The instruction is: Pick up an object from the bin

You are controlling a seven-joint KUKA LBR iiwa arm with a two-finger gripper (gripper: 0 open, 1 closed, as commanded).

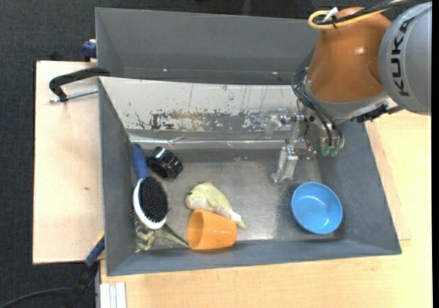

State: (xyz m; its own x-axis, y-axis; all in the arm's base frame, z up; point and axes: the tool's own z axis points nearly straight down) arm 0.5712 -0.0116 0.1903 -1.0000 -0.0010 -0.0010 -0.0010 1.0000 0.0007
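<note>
We've got the gripper [287, 165] hovering just up-left of the blue bowl [316, 208], and the orange cup [211, 230] sits well off to the bowl's left. Can't tell if the gripper is released or clenched. The bowl looks like light, stiff, slick plastic, so we'd pinch its rim.

1 camera looks down obliquely into the bin [206, 46].

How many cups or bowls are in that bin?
2. An orange cup on its side by the near wall, middle; a blue bowl upright to its right. The arm covers the far right corner, so more may be hidden.
</note>
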